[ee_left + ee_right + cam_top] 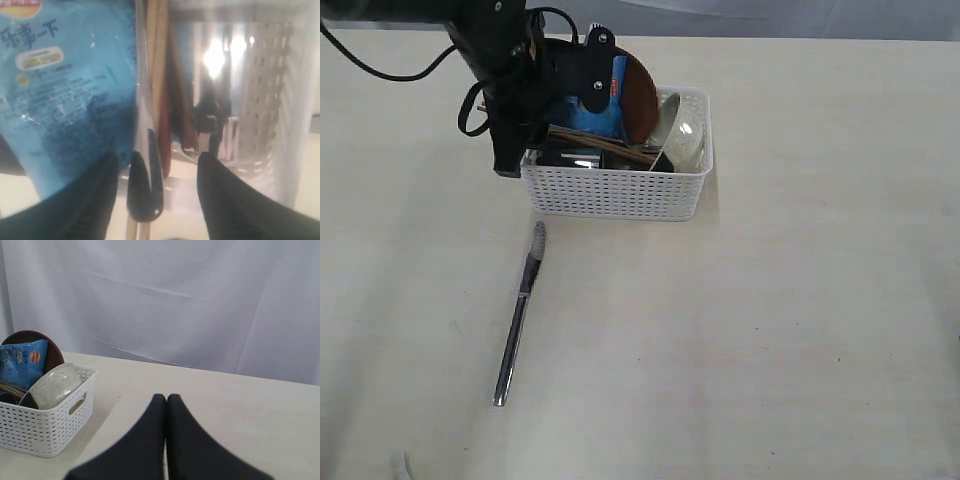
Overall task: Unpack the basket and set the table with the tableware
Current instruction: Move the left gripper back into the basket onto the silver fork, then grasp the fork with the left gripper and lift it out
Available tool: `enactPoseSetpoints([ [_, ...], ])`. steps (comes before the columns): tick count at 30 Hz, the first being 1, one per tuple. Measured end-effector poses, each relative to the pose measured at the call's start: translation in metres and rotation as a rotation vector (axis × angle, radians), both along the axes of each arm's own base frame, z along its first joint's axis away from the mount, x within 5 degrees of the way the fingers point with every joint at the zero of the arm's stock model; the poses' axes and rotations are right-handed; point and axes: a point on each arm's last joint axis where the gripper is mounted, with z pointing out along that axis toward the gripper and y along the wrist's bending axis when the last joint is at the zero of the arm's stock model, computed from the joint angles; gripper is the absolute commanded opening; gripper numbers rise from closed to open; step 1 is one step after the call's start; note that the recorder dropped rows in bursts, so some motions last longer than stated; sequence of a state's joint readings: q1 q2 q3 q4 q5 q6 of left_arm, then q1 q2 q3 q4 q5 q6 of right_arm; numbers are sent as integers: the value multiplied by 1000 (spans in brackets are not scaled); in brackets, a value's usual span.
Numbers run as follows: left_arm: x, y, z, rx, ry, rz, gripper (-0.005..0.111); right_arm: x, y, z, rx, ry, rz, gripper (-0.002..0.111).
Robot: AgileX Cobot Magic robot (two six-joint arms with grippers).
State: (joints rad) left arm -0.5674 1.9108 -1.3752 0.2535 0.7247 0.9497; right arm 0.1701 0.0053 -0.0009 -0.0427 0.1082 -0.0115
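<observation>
the black arm (505, 70) blocks the left end of the basket (620, 195). the blue packet (592, 112) hides half the brown plate (640, 95). up close it's a bit blurry, and the chopsticks (157, 75) run out of the picture at both ends.

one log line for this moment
left claw: open, in basket | right claw: shut, above table | knife: on table

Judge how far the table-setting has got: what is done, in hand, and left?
Done: one steel knife lies on the table, outside the basket. In hand: the left tool is down in the basket, jaws open around long utensils, nothing gripped. Left: the brown plate, bowl and chopsticks are in the basket.
</observation>
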Motion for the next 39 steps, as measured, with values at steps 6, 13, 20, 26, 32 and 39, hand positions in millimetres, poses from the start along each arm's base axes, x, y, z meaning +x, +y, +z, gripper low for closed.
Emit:
enactPoseSetpoints([
  [6,0,2,-5,5,12,7,24,0,0,0,0,0,0,0],
  [13,2,1,-7,-6,-1,5,1,0,0,0,0,0,0,0],
  [20,2,1,-7,0,-6,10,0,0,0,0,0,0,0,0],
  [26,2,3,-3,8,-18,30,0,0,0,0,2,-1,0,0],
  [32,-3,8,14,3,-39,39,0,0,0,0,2,-1,0,0],
  [39,-9,16,28,35,-39,83,0,0,0,0,2,-1,0,0],
])
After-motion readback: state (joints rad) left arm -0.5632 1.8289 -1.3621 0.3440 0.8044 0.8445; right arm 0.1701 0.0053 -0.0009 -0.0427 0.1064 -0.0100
